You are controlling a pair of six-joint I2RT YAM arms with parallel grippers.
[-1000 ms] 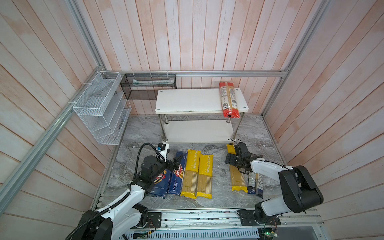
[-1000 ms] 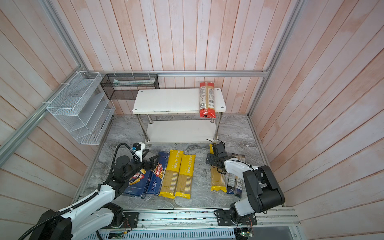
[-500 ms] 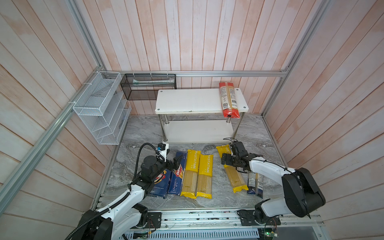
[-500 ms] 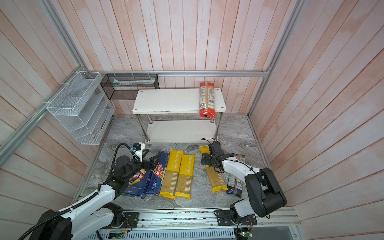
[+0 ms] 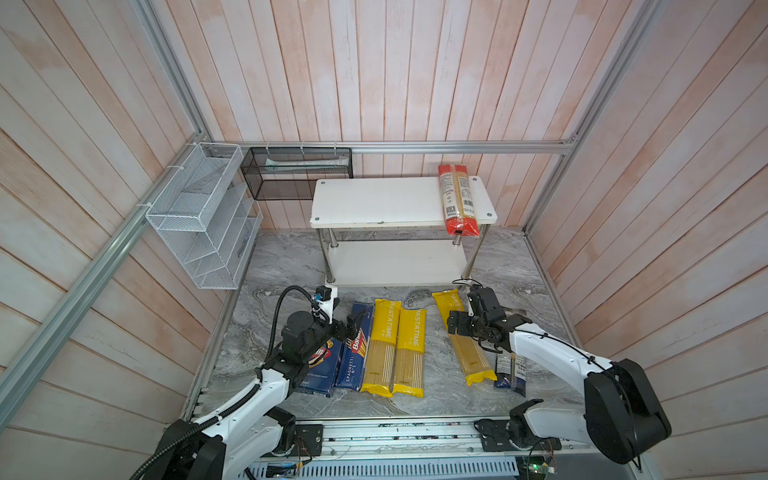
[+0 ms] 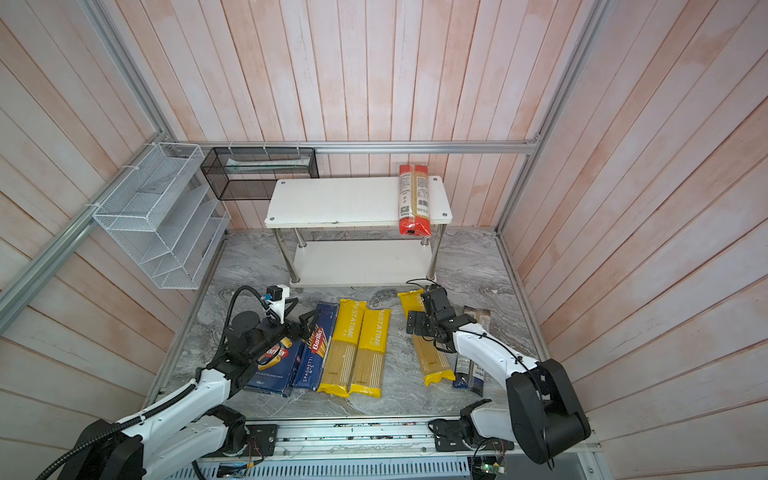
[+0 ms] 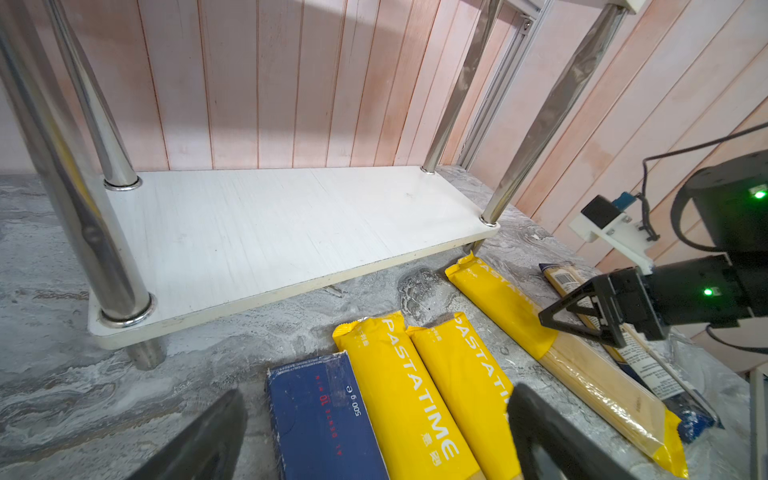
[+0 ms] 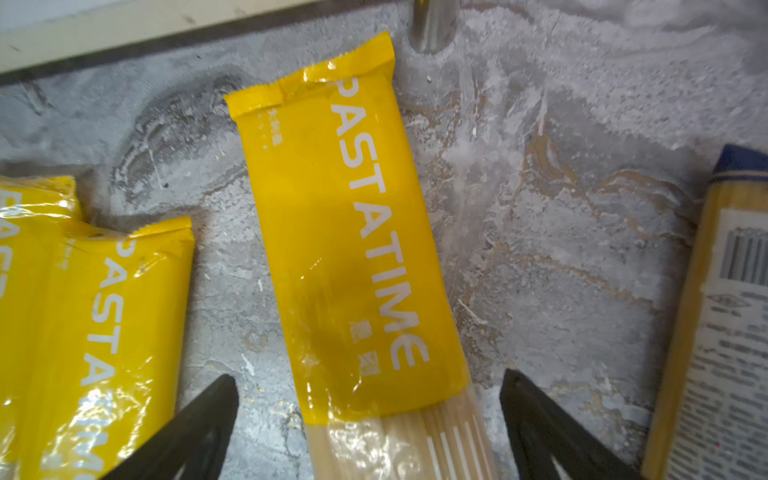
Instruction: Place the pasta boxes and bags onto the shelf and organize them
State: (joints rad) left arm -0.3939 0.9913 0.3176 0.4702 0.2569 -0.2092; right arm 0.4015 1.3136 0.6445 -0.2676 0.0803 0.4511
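Lone yellow bag (image 8: 345, 232) got swung diagonal, far end now angled left toward the shelf (image 5: 395, 199); right claw (image 8: 368, 374) wide open straddling it, empty.

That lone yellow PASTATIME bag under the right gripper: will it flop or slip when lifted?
Probably stiff: the PASTATIME bag is packed with straight spaghetti. Its glossy film may slip. Long and narrow, it would likely tip if gripped off-centre.
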